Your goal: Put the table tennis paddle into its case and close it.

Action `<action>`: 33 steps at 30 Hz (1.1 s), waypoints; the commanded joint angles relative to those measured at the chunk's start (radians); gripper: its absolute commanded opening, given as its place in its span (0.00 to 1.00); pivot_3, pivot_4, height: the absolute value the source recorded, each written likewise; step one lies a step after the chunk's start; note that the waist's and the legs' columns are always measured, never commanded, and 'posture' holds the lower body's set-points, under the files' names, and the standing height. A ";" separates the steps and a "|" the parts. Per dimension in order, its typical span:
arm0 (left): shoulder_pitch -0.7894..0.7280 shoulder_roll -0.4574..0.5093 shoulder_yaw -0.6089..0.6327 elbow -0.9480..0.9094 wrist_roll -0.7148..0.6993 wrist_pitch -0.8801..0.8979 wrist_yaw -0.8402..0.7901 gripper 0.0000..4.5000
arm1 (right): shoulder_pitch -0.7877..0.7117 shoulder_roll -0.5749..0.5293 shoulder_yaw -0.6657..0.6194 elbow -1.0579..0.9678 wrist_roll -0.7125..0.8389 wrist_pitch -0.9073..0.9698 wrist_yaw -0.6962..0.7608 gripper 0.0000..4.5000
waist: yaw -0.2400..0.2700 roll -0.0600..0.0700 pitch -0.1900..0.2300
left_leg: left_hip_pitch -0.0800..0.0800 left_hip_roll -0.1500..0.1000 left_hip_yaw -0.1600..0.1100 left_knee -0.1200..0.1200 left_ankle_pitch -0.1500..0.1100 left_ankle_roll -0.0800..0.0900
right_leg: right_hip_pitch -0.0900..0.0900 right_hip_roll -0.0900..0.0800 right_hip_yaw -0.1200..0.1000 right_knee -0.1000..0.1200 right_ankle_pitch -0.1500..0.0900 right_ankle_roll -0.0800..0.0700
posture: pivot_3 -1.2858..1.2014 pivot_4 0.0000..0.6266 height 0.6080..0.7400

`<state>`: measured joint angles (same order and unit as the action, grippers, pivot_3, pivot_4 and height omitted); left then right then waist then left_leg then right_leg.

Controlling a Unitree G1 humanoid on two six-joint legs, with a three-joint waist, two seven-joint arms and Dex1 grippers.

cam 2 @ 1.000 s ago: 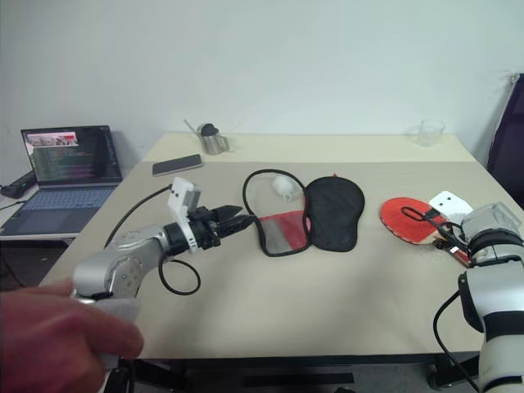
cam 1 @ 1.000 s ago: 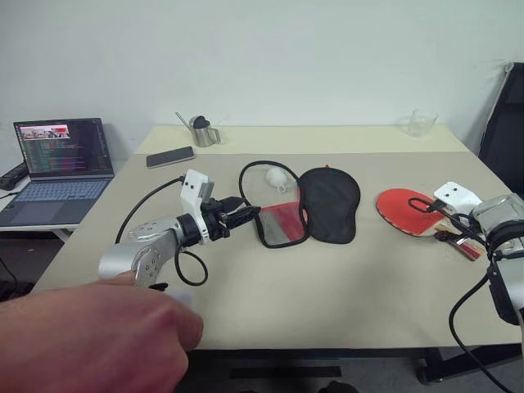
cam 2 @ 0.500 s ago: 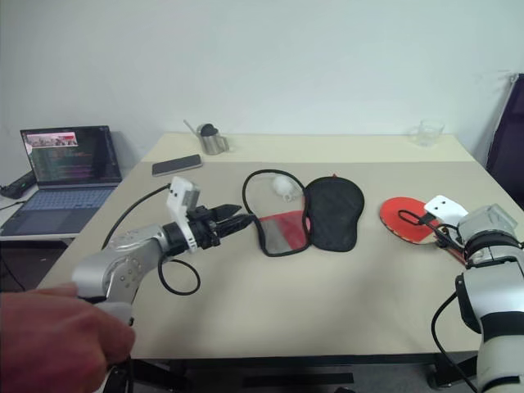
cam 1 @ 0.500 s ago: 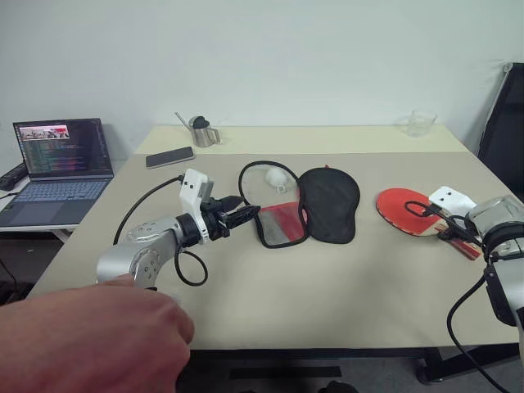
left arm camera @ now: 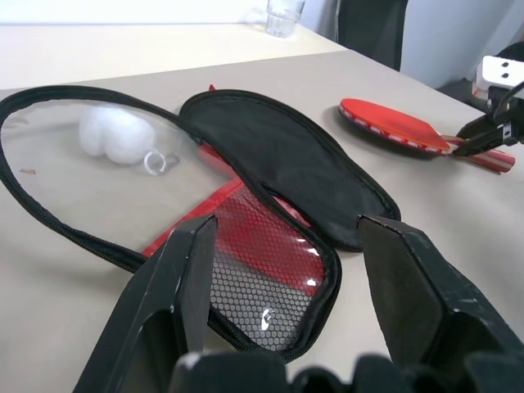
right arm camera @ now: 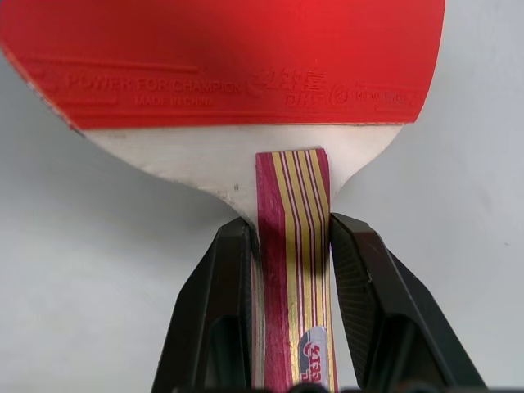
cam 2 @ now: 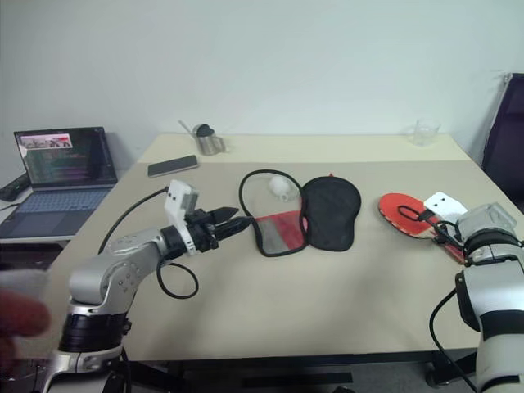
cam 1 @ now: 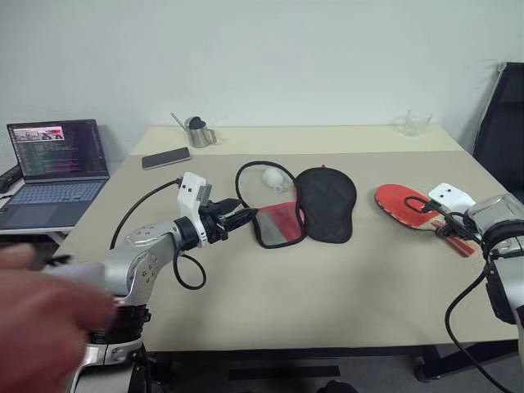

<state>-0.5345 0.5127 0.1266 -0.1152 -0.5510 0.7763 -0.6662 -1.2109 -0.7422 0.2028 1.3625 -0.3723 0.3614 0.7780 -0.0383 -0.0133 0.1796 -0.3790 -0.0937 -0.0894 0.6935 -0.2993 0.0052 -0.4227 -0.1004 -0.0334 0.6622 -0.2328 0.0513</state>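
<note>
Since a second ago the right gripper [right arm camera: 288, 246] has clamped the paddle [cam 1: 405, 205] by its handle, near the table's [cam 1: 327, 278] right edge. Left gripper [left arm camera: 282, 246] hovers partly open beside the unzipped case [cam 1: 303, 205]. Paddle looks light and stiff; handle grips best.

A person's hand [cam 1: 37, 315] smears across the lower left corner of the left eye view, too blurred for its fingers to be made out, and the frame edge cuts it off. In the right wrist view the table tennis paddle [right arm camera: 221, 61] runs past the top and side edges, so most of its red face is unseen. The laptop [cam 1: 49, 168] is cropped at the left edge, its screen text too small to read.
</note>
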 commanded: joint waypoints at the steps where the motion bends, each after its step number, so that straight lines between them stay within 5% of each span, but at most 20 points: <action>1: -0.010 0.009 0.022 -0.044 -0.020 -0.009 -0.001 0.66 | -0.088 0.009 -0.055 -0.042 0.051 0.011 -0.011 0.23 | -0.005 0.000 0.000 | 0.000 0.000 0.000 0.000 0.000 0.000 | 0.000 0.000 0.000 0.000 0.000 0.000 | 0.52 0.24 1.00; 21: -0.016 0.003 0.001 -0.038 -0.017 -0.011 -0.014 0.66 | -0.115 0.089 -0.149 -0.195 0.214 0.253 0.008 0.23 | 0.005 0.001 0.001 | -0.003 0.000 0.000 -0.003 0.000 0.000 | -0.003 0.000 0.000 -0.002 0.000 0.000 | 0.52 0.24 1.00; 33: -0.010 -0.003 -0.004 -0.045 -0.018 -0.010 -0.010 0.66 | -0.052 0.284 -0.247 -0.508 0.365 0.527 -0.144 0.23 | 0.015 0.001 0.001 | -0.005 0.000 -0.003 -0.002 0.000 0.000 | -0.004 0.000 -0.002 -0.003 0.000 0.000 | 0.52 0.24 1.00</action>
<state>-0.5354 0.5070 0.1135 -0.1152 -0.5509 0.7758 -0.6704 -1.2534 -0.4530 -0.0117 0.9255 -0.0385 0.8687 0.6556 -0.0229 -0.0122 0.1804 -0.3843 -0.0943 -0.0934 0.6910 -0.2995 0.0051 -0.4267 -0.1004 -0.0362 0.6589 -0.2326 0.0511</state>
